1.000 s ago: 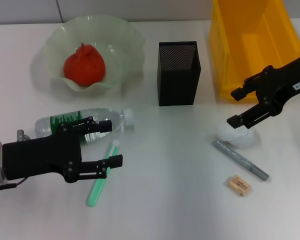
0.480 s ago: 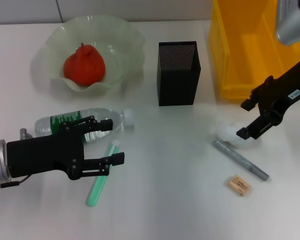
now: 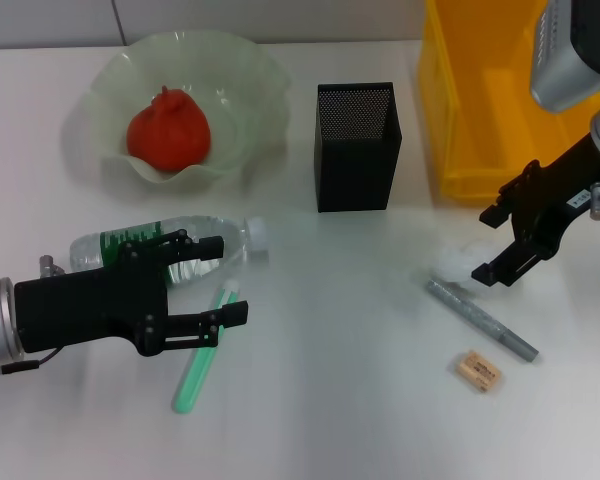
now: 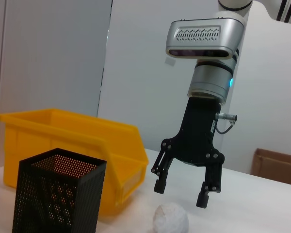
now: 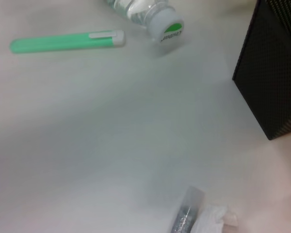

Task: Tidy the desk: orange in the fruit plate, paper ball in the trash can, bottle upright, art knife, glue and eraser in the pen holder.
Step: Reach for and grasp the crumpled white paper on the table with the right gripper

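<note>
The orange (image 3: 168, 128) lies in the fruit plate (image 3: 250, 62). The bottle (image 3: 125, 247) lies on its side, and my open left gripper (image 3: 220, 280) is beside it, over a green stick with a white cap (image 3: 193, 377). The paper ball (image 3: 453, 264) lies on the table. My open right gripper (image 3: 492, 243) hovers just above it and holds nothing; the left wrist view shows the gripper (image 4: 181, 193) over the ball (image 4: 170, 219). A grey stick (image 3: 480, 320) and the eraser (image 3: 478, 370) lie near the ball. The pen holder (image 3: 355, 145) stands mid-table.
The yellow trash can (image 3: 500, 90) stands at the back right, behind my right gripper. In the right wrist view the bottle's cap (image 5: 167, 26), the green stick (image 5: 63, 41) and the pen holder (image 5: 276, 73) show around bare table.
My right arm has swung more upright and its gripper has shifted a little to the right of the paper ball. The left gripper has barely moved.
</note>
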Robot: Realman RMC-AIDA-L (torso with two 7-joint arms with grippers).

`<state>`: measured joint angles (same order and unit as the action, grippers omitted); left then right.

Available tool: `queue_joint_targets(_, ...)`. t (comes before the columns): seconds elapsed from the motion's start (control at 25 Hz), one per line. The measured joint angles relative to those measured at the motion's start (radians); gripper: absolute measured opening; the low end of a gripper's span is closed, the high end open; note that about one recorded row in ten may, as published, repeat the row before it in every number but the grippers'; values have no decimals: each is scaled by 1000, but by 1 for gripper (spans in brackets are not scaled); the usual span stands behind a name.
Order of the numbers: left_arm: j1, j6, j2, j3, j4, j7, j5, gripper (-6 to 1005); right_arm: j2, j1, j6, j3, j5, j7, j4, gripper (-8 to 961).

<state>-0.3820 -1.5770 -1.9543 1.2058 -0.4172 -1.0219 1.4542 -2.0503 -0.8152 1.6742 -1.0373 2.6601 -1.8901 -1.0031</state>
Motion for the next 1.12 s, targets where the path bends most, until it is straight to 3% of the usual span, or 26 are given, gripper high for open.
queue_joint_targets(0.48, -10, 2, -8, -2, 0, 0, 23, 845, -4, 1, -36, -32, 4, -4, 2, 826)
queue_joint_targets(0.76, -12, 2, -8, -2, 0, -2, 24, 845, -24, 9, -98, -68, 26, 2, 23, 826)
queue_joint_targets(1.12, -12, 2, -7, -3, 0, -3, 25, 845, -26, 11, -140, -97, 26, 2, 63, 824)
